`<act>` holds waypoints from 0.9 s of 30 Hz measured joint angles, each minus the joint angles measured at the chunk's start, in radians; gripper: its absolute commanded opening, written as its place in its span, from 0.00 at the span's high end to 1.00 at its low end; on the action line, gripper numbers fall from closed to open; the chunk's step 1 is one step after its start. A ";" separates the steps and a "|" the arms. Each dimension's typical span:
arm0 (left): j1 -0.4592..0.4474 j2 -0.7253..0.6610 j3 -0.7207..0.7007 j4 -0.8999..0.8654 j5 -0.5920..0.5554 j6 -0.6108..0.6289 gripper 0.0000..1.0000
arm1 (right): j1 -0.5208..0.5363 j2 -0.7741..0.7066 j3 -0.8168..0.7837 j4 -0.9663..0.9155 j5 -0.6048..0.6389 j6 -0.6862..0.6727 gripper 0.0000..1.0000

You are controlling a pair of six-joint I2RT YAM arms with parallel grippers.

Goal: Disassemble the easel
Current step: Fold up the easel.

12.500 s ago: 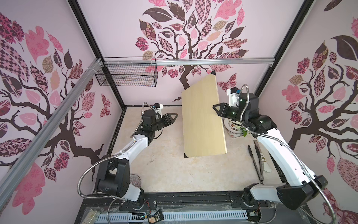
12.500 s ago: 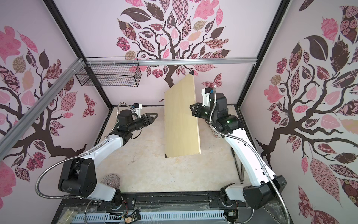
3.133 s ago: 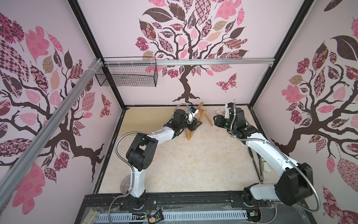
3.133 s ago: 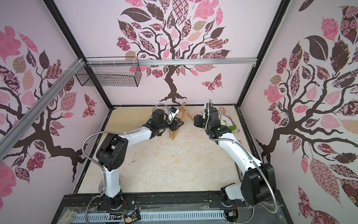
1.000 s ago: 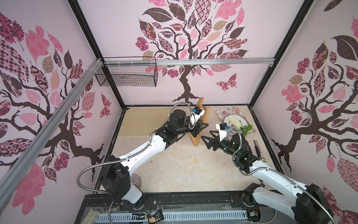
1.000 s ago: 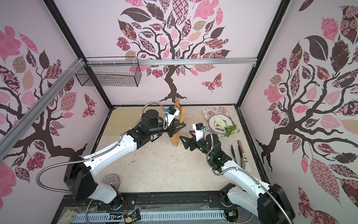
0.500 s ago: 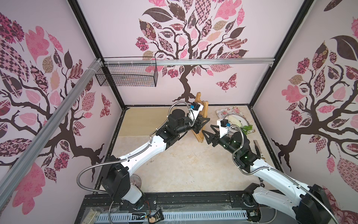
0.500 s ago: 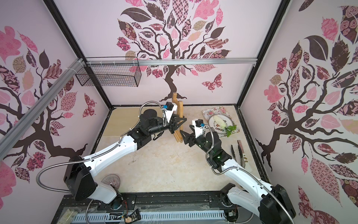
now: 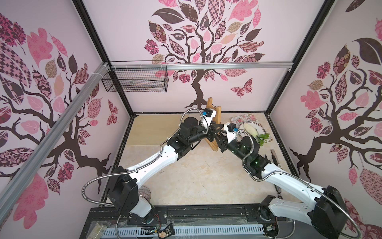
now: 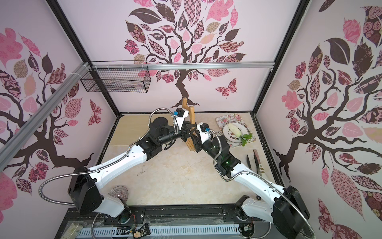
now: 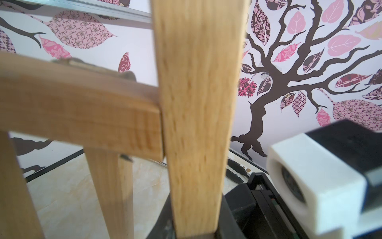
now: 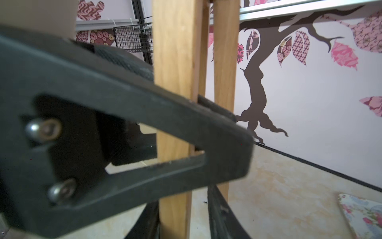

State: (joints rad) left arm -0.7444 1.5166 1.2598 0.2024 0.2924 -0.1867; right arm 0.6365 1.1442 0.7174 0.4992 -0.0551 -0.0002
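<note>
Easel upright at the back of the table, a gripper on each side.
Over the table (image 9: 196,178), the easel (image 9: 218,114) stands with its long axis near vertical. The left gripper (image 9: 214,132) clamps one slat (image 12: 175,62) from the left. The right gripper (image 9: 219,139) straddles that slat nearer its foot, jaws narrow, contact unclear.

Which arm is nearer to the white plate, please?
Right. The right arm passes just beside the plate; the left arm is beyond the easel, farther away.
</note>
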 measured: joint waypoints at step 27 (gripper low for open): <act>0.010 -0.183 -0.071 -0.063 0.054 0.143 0.32 | 0.009 -0.040 -0.019 -0.014 -0.063 -0.136 1.00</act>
State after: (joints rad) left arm -0.7349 1.3338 1.1889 0.1398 0.3462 -0.0437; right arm 0.6456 1.1046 0.6979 0.4854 -0.1181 -0.1364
